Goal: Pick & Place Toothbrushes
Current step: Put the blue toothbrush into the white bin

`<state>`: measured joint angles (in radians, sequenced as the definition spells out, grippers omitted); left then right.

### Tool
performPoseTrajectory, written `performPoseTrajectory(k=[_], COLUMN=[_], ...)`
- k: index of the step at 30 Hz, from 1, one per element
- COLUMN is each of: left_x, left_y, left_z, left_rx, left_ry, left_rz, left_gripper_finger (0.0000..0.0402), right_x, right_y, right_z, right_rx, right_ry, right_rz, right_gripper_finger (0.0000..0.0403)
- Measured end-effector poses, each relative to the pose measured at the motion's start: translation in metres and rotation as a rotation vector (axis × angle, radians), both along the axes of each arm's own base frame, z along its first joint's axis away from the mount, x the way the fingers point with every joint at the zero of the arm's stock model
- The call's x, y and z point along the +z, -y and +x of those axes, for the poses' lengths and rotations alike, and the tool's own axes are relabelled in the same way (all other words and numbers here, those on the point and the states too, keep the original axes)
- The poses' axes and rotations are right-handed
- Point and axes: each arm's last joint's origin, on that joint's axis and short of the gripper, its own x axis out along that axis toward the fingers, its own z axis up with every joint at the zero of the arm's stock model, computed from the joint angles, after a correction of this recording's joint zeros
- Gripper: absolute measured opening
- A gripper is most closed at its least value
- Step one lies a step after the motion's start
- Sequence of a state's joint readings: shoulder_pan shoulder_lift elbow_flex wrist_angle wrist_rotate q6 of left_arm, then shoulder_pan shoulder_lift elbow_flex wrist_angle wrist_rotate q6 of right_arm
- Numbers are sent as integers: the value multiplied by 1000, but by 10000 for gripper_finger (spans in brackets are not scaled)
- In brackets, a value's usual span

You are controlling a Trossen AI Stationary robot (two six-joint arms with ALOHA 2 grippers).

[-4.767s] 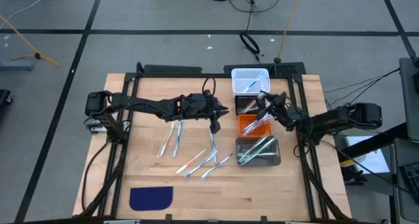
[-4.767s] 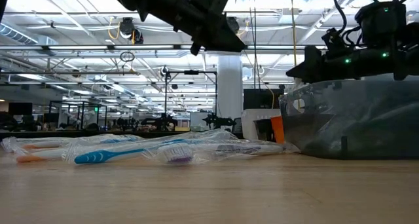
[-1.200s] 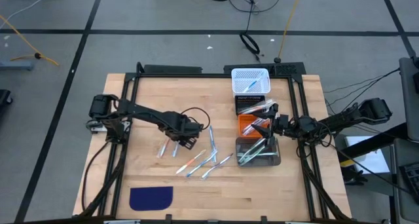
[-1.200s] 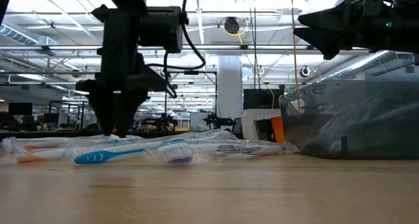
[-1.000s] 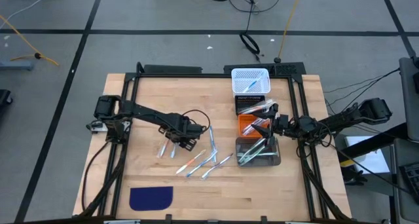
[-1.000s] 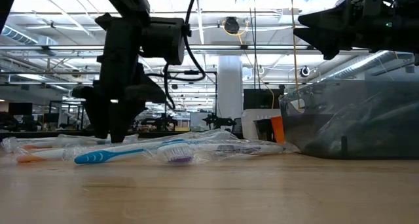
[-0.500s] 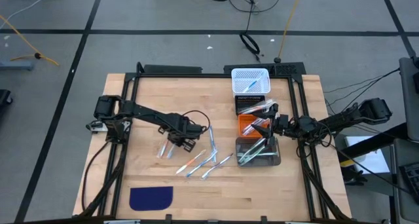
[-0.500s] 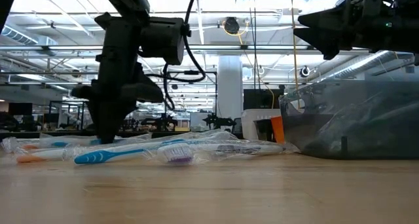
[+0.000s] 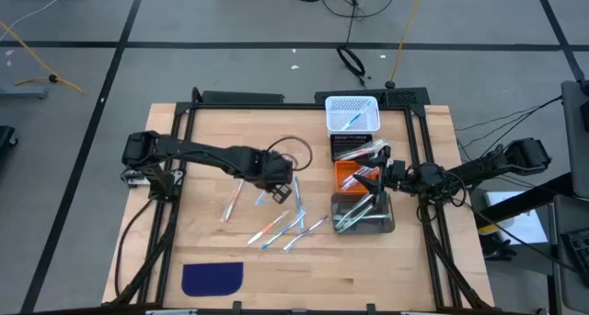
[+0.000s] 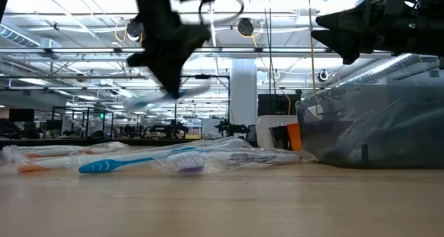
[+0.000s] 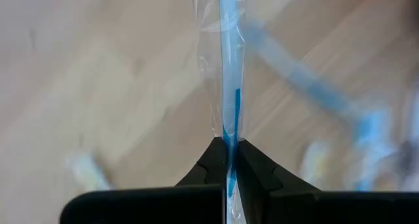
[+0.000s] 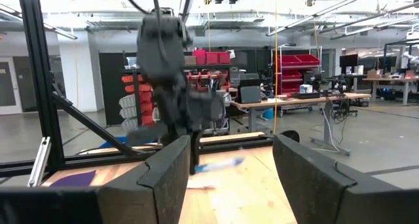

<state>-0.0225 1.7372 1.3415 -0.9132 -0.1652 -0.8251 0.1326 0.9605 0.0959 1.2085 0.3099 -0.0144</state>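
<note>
Clamped tight, the jaws of the left gripper [image 9: 277, 192] pinch a blue-and-white toothbrush [image 11: 229, 86] still in its clear wrapper; the left wrist view shows the handle running straight out from between the two dark fingers [image 11: 209, 162]. In the low view this held brush [image 10: 170, 95] hangs in the air, blurred, well above the tabletop [image 10: 222, 202]. Below and around the gripper, several more wrapped toothbrushes [image 9: 276, 227] lie scattered on the wooden table, one pale one [image 9: 233, 201] just left of the gripper and a blue-handled one [image 10: 128, 163] nearest the low camera. A dark blue cloth patch [image 9: 213, 278] lies near the table's front left corner.

Further right, a column of bins stands: a white mesh basket [image 9: 352, 113] holding one brush, a dark bin [image 9: 350, 147], an orange bin [image 9: 348, 173] and a clear bin [image 9: 363, 214] with several brushes inside. Over the orange and clear bins hovers the right gripper [image 9: 375, 179], its jaws spread wide with nothing between them, as the right wrist view shows.
</note>
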Motion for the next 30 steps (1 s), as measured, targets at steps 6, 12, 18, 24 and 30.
performPoseTrajectory(k=[6,12,18,24,30], left_x=[43,64,68,55,43], left_y=[5,15,21,28,30], left_z=[31,55,70,83,97], left_rx=[-193,-362,-425,-450,-476], left_ry=[311,609,751,784,860], left_rz=[142,254,333,345,345], left_gripper_finger=[6,4,5,7,10], right_x=[2,6,8,12,12], right_y=[0,0,-1,-1,-3], right_z=[0,1,4,9,20], right_rx=[7,21,30,38,37], right_ry=[21,46,51,65,24], right_rz=[26,79,107,134,129], right_gripper_finger=[210,210,210,210,210])
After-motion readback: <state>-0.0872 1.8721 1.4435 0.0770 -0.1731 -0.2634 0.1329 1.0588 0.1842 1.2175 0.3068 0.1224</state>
